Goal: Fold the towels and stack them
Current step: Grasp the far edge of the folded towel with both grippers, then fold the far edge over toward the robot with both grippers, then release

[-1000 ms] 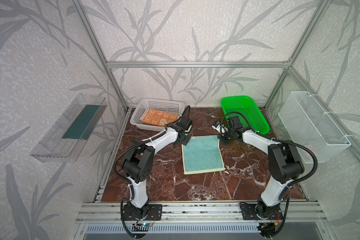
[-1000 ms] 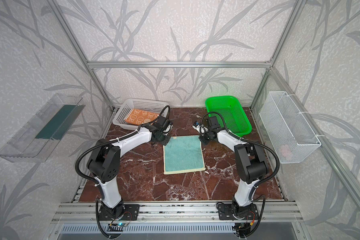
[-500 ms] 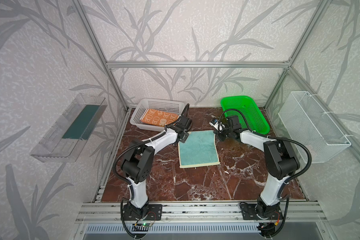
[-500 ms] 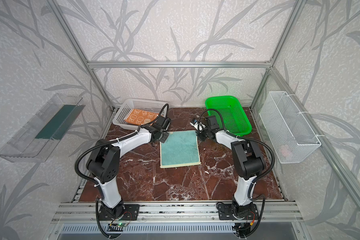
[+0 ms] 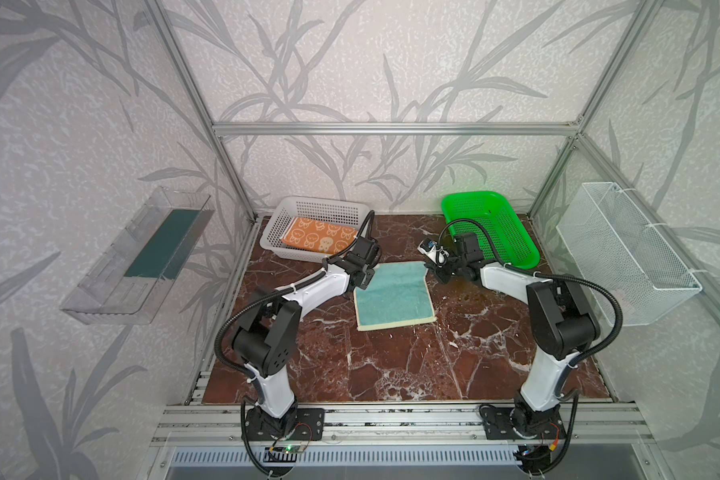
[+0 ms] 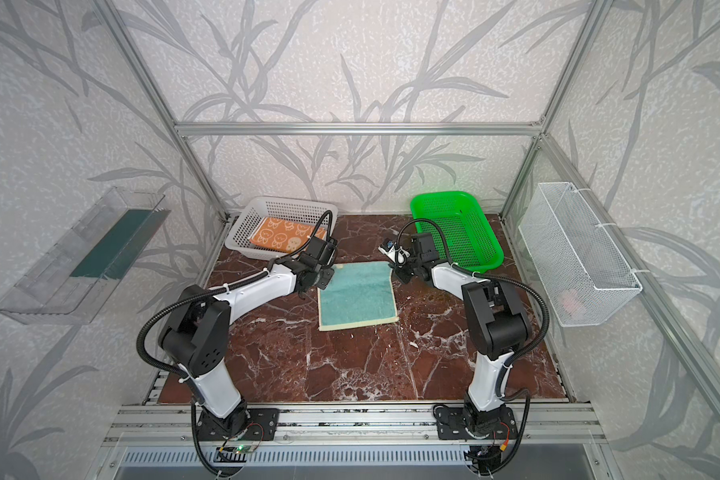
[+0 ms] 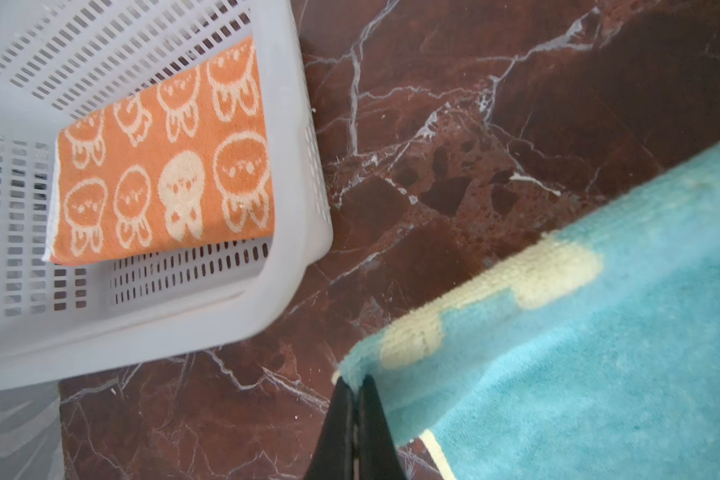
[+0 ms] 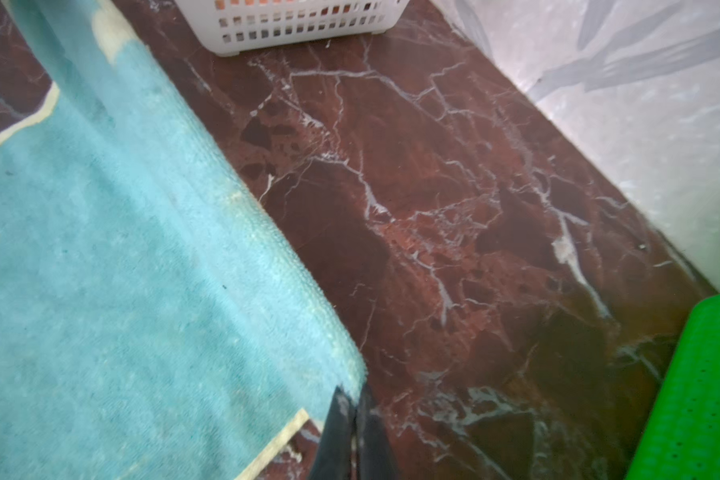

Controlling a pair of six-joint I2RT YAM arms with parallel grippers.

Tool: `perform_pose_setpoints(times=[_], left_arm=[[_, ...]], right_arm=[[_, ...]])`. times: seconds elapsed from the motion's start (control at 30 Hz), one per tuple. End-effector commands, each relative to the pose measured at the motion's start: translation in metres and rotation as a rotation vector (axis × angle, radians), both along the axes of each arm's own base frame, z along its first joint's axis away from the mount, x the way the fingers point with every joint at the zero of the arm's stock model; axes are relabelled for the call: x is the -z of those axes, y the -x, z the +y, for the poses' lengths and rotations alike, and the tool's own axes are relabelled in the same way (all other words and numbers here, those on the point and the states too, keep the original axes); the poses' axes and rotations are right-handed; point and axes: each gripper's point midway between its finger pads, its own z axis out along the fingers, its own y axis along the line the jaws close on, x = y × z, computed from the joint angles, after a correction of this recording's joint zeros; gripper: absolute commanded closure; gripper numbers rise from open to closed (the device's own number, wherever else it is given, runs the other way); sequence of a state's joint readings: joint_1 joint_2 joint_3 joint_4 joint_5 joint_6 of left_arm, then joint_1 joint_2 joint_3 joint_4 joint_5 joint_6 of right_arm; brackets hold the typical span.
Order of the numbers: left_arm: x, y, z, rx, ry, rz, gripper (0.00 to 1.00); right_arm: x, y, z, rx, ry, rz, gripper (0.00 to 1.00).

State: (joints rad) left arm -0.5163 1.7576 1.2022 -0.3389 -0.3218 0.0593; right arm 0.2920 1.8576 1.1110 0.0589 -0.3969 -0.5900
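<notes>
The towel point(image 5: 393, 293) we are working on, teal-blue with a pale yellow edge, lies on the dark marble desk point(image 5: 391, 365). It sits toward the far middle, between the white basket point(image 5: 321, 208) at the far left and the green basket point(image 5: 495, 224) at the far right.

In both top views it looks nearly flat, its near edge a pale yellow strip. The left arm point(image 5: 316, 286) and right arm point(image 5: 504, 278) each reach down to a far corner. From up there we cannot tell how the jaws stand.

The wrist views settle it. In the left wrist view the left jaws are pressed together on the towel's point(image 7: 578, 353) far left corner. In the right wrist view the right jaws pinch the far right corner point(image 8: 100, 270) the same way. These close views also show the far edge lifted off the desk, with cream patches point(image 7: 558, 270) in the pile beside it.

The orange towel point(image 5: 319, 239), with cream rabbit faces, lies folded inside the white basket. The left wrist view adds a white layer along one of its edges point(image 7: 163, 166).

Only the top views take in the clear shelf point(image 5: 142, 257) on the left wall and the wire basket point(image 6: 578, 249) on the right wall. In a top view a blurred pink patch point(image 6: 570, 298) shows through its mesh.
</notes>
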Motion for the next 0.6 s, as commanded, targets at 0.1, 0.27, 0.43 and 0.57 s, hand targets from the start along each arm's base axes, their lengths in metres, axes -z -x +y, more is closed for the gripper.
perform_pose_setpoints(times=[0.1, 0.27, 0.43, 0.57], left_arm=[[-0.02, 0.016, 0.001, 0.007, 0.053, -0.049, 1.0], [-0.016, 0.034, -0.004, 0.039, 0.097, 0.016, 1.0], [-0.009, 0.051, -0.007, 0.039, 0.125, 0.076, 1.0], [-0.007, 0.062, -0.009, 0.037, 0.159, 0.092, 1.0]], right_arm=[[-0.013, 0.014, -0.006, -0.025, -0.017, -0.045, 1.0], [-0.017, 0.023, -0.009, -0.022, -0.013, -0.04, 1.0], [-0.026, 0.033, -0.012, -0.014, -0.018, -0.023, 1.0], [-0.03, 0.043, -0.014, 0.002, -0.032, 0.016, 1.0]])
